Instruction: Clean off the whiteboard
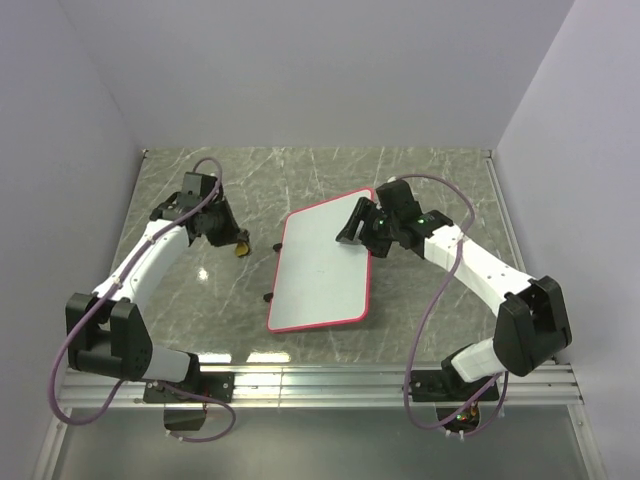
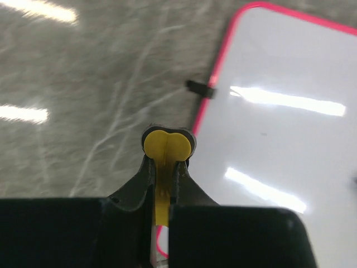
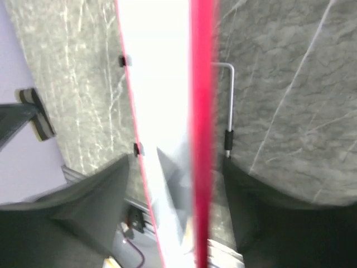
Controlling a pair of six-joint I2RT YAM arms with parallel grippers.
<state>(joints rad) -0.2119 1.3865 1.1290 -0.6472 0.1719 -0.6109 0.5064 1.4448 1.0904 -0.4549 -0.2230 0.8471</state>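
Left hand (image 2: 167, 161) clenched on the eraser (image 2: 167, 146), right hand (image 1: 354, 227) released astride the whiteboard (image 1: 322, 280) rim: best press flat, sweep evenly.

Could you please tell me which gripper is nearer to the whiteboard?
Right. The right gripper straddles the far right rim of the whiteboard; the left gripper, holding the yellow eraser, sits off its left edge.

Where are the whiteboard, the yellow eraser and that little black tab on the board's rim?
whiteboard (image 1: 325, 275): top view, middle of its white face.
yellow eraser (image 2: 167, 146): left wrist view, its rounded tip.
black tab (image 2: 201, 88): left wrist view, its middle, on the rim.
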